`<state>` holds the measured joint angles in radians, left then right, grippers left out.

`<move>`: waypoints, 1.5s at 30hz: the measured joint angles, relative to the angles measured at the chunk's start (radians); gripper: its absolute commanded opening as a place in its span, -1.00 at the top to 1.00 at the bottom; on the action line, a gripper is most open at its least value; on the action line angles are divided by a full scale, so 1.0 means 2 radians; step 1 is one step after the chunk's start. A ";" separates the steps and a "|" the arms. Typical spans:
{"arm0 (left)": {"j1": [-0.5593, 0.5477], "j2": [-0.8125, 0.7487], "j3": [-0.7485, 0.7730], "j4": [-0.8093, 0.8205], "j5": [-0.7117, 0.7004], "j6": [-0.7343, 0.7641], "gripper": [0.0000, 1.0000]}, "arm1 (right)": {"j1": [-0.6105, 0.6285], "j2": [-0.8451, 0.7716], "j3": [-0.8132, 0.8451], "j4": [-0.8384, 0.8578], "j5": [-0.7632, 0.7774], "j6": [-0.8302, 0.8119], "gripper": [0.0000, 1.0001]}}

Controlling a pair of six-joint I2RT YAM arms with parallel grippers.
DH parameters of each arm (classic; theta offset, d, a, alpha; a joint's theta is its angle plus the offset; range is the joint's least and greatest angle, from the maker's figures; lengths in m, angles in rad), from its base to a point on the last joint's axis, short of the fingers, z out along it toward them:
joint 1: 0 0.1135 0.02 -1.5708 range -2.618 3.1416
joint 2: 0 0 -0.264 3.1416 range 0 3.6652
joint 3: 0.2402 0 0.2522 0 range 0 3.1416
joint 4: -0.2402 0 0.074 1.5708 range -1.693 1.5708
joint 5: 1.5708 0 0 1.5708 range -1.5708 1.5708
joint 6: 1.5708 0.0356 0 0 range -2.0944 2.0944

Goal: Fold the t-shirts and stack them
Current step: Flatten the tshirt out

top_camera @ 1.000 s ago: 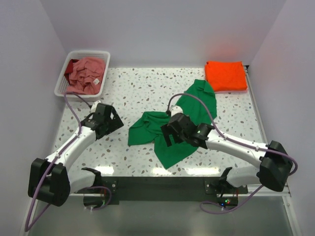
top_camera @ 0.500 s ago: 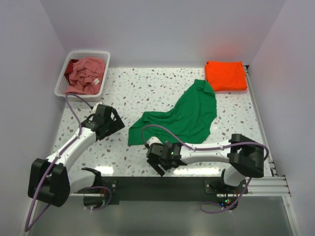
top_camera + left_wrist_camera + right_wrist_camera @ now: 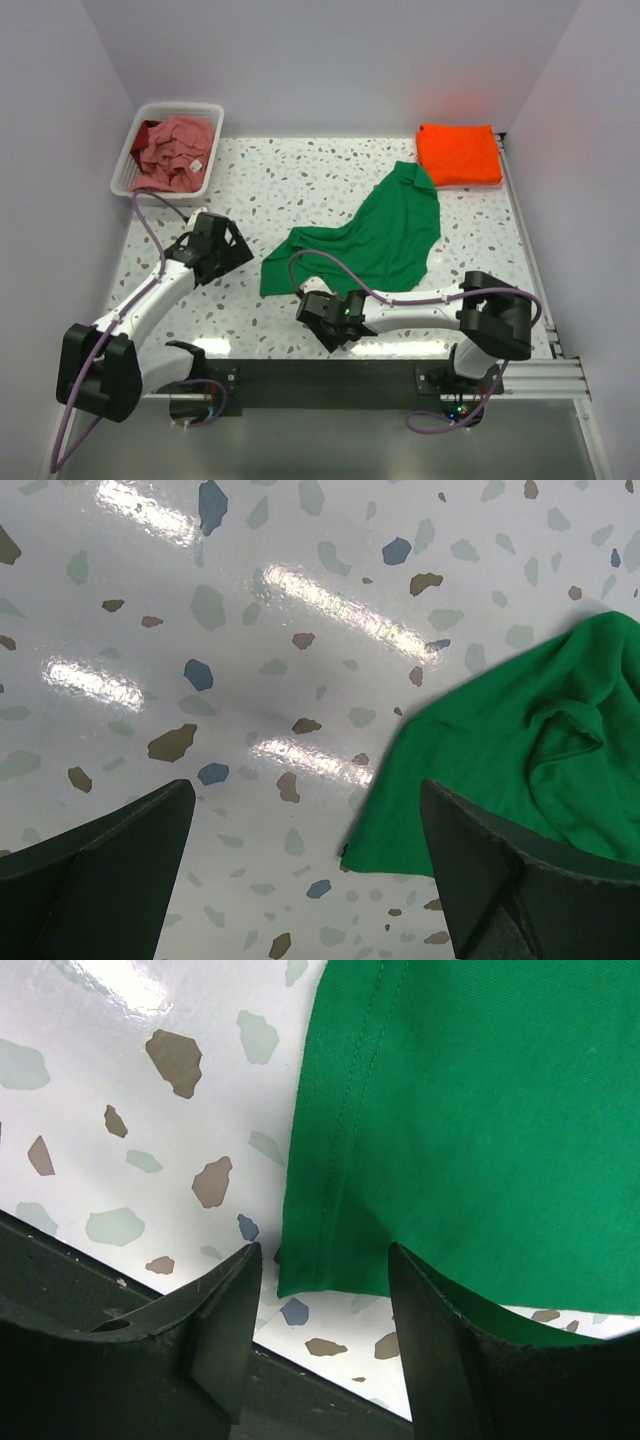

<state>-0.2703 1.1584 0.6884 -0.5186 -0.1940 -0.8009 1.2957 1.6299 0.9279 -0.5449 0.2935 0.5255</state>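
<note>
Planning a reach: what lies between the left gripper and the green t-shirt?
Only bare speckled table separates left gripper and green t-shirt, seen in the top view.

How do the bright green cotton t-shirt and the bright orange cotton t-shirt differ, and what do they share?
The green t-shirt lies spread and rumpled at centre; the orange t-shirt is folded square, far right. The right gripper straddles the green one's hem; nothing touches the orange one. Both are plain-coloured.

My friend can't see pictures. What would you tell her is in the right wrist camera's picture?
A corner of the green t-shirt lies flat between the two dark fingers of the right gripper, which stand apart on either side of it. Underneath is a shiny white table with coloured speckles.
</note>
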 measured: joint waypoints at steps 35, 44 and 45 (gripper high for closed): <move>-0.016 0.000 0.009 -0.017 0.015 0.002 -1.00 | -0.067 -0.053 -0.041 0.018 0.024 0.039 1.00; -0.071 0.010 -0.008 0.019 0.060 0.004 -0.95 | -0.214 -0.192 -0.013 0.017 0.114 0.029 1.00; -0.080 0.020 -0.009 0.022 0.065 0.004 -0.92 | -0.221 -0.196 -0.006 0.018 0.123 0.027 1.00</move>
<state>-0.4301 1.1980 0.6704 -0.4740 -0.0639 -0.7929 0.8528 1.2373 0.9161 -0.5095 0.5392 0.5797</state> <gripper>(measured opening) 0.980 0.022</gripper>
